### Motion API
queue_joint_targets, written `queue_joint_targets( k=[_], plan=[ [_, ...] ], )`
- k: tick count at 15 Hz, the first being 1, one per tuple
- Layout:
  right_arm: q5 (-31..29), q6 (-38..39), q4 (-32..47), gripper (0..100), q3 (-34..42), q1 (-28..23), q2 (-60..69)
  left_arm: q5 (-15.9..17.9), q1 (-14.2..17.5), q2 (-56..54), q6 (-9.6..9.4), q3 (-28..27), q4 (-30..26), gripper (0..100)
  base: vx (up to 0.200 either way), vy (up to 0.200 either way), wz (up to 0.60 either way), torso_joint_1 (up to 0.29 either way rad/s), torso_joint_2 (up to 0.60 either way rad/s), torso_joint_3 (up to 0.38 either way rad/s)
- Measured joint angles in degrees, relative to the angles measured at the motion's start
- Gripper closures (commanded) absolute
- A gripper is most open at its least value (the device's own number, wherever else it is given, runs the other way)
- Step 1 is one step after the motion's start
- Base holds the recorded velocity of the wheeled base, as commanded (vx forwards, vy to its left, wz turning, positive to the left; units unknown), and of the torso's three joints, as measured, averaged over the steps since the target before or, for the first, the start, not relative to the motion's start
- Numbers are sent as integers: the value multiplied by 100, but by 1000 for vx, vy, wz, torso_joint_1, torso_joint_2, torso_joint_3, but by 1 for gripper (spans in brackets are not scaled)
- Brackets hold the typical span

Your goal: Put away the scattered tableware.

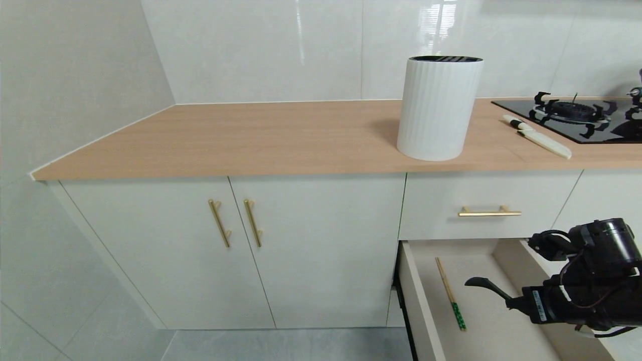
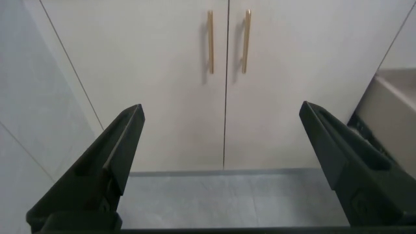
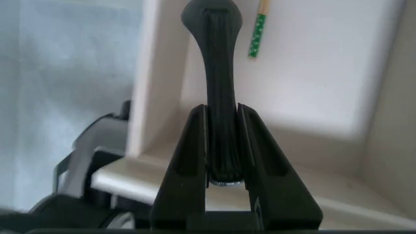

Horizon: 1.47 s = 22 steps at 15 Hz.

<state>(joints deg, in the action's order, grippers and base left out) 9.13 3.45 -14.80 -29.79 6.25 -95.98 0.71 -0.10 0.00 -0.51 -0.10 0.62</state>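
Our right gripper is clamped tight on a black utensil, holding it over the open drawer, just right of the chopsticks lying inside. Left gripper is spread wide with nothing in it. The knife sits on the counter.

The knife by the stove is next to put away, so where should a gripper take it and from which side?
Take the knife from above, closing across its narrow width near the middle: it lies flat on the countertop, slanted, with nothing touching its long sides. Which end is the blade is unclear.
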Motion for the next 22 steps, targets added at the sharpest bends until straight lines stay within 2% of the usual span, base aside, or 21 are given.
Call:
queue_joint_targets(
  k=[2, 6, 9, 13, 18, 22],
  plan=[
    [-117, 73, -233, 100, 0, -6, -168, 0, 0, 0, -2, 0, 0, 0, 0, 0, 0, -93, 452, 351],
    [-407, 98, -1215, 100, -33, -88, -746, 0, 0, 0, -2, 0, -5, 0, 0, 0, 0, -49, 427, 365],
    [-475, 78, -1958, 100, -94, -118, -1211, 0, 2, 0, -2, 0, -2, 0, 0, 0, 0, -12, 129, 105],
    [-602, 51, -2064, 100, -758, -122, -1723, 0, 0, 0, -2, 0, -2, 0, 0, 0, 0, 0, 0, 0],
    [-1771, -316, -2081, 100, -1180, -111, -2745, 0, 0, 0, -2, 0, -2, 0, 0, 0, 0, 0, 0, 0],
    [-1971, -340, -2512, 100, -1345, -100, -3619, 0, 2, 0, -2, 0, -2, 0, 0, 0, 0, 0, 0, 0]
  ],
)
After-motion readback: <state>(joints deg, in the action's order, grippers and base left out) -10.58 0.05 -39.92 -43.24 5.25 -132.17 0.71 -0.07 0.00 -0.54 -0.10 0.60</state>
